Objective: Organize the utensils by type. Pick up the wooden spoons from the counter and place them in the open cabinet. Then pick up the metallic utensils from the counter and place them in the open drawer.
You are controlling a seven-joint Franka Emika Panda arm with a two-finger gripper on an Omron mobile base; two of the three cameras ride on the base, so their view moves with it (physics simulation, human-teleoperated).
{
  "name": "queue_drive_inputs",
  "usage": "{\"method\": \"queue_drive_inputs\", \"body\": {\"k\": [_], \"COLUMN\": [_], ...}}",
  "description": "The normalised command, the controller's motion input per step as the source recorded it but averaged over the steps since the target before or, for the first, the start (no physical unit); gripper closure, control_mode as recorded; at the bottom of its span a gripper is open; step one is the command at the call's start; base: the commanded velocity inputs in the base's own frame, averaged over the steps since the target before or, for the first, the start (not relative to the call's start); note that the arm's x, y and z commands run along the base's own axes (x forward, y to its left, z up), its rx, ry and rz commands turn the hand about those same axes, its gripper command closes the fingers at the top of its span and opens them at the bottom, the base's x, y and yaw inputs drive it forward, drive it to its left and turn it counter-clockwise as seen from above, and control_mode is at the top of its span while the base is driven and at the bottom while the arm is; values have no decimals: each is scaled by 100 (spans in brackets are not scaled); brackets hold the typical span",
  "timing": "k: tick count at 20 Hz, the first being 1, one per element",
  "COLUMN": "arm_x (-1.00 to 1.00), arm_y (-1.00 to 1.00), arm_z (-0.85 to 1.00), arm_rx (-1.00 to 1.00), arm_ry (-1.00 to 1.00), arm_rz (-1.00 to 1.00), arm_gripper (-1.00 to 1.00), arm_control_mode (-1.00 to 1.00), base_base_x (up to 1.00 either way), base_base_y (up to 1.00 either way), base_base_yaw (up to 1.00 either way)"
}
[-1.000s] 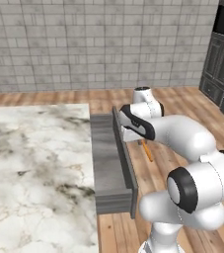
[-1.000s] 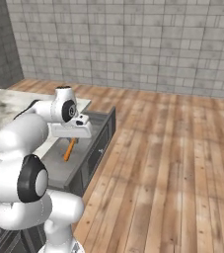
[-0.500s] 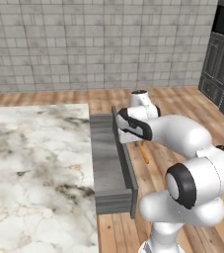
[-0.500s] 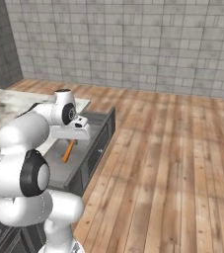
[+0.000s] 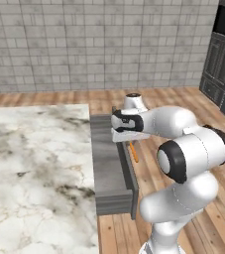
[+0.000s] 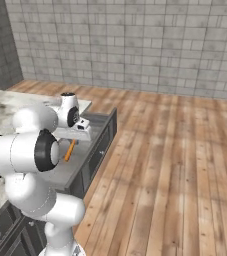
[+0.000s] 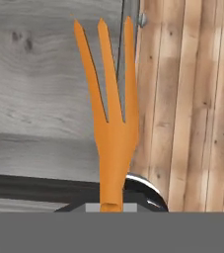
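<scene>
- Fork [image 7: 114, 133] is hanging orange from the fingers [image 5: 127, 140], which are closing tight on its neck with the tines pointing away from the hand. I am judging that grip from the way the fork is dangling, since the pads themselves are hidden.
- Looking along the hand, the tines are straddling the drawer's front edge. The grey drawer [image 7: 44, 99] is lying under the left tine and the wooden floor [image 7: 192, 99] is showing under the right one.
- From the left side the fork [image 5: 133, 152] is looking as if it is sitting just outside the dark front [image 5: 130, 173]. From the right it [image 6: 70, 150] is appearing over the grey lining [image 6: 77, 167]. I cannot tell which is true.
- Letting go now is risking a drop on the front's rim, and I am expecting the fork to tip and slide off onto the floor.
- Lowering straight down is risking the tines catching the top of the front, which could be twisting the fork in a grip near its middle.
- Swinging the hand toward the table [image 5: 34, 163] too quickly is also a worry, as a long fork pinched near its middle could be pivoting or slipping free.
- Moving further over the lining before opening is looking like the safer course to me.
</scene>
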Motion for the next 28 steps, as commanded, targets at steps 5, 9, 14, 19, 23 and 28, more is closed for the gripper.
{"method": "queue_drive_inputs", "body": {"k": [5, 9, 14, 19, 23, 28], "arm_x": [51, 54, 62, 52, 31, 27], "arm_y": [29, 39, 39, 28, 0, -2], "arm_z": [-31, -31, -23, -31, -44, -47], "arm_rx": [8, 3, 0, 0, -2, -1], "arm_ry": [2, 2, 3, 6, 3, 5], "arm_rz": [0, 0, 0, 0, 0, 0], "arm_gripper": [100, 100, 100, 100, 100, 100], "arm_control_mode": [-100, -100, -100, -100, -100, -100], "base_base_x": [0, 0, 0, 0, 0, 0], "base_base_y": [0, 0, 0, 0, 0, 0], "base_base_yaw": [0, 0, 0, 0, 0, 0]}}
